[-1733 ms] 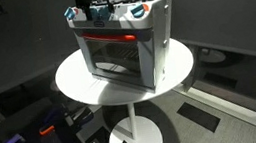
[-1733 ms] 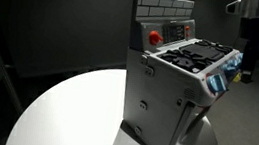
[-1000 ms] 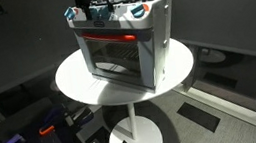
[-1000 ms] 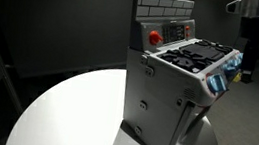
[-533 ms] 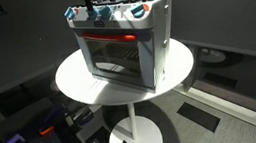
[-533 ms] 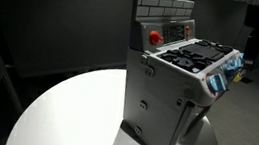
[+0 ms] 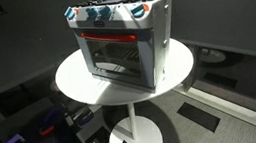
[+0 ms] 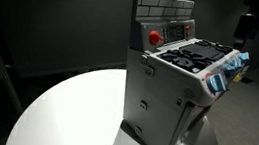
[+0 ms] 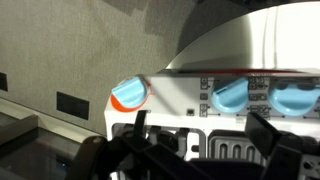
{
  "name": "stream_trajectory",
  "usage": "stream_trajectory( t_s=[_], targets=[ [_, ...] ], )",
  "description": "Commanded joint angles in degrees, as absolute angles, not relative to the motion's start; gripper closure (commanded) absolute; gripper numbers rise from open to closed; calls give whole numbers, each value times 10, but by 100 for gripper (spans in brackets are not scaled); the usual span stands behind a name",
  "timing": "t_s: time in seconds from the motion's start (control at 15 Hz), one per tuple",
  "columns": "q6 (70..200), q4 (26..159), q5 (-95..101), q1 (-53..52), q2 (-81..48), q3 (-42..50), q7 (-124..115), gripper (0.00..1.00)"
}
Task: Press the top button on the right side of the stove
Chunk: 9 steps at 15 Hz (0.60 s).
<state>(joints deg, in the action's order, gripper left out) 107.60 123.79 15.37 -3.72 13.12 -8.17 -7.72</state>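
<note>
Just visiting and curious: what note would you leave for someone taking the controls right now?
Tool: open, empty, hovering off the stove near its knob row.
Stove stands upright on the round white table.
Nothing touches the control panel on its back wall; whether any button was pressed cannot be told.
Left: bring the tool to the panel's right side and press the top button.

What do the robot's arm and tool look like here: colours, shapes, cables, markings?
The tool is black: two angular fingers on a dark, blocky base along the bottom of the wrist view, with no markings or cables visible. In an exterior view the arm is only a dark upright shape against a dark background; finer details cannot be made out.
</note>
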Motion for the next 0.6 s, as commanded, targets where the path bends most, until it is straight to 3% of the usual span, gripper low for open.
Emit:
stream_trajectory(
  t_s=[0.0, 0.53],
  targets=[
    [1099, 1200, 182, -29, 108, -79, -117, 0],
    [1182, 1144, 216, -13, 46, -62, -176, 0]
  ],
)
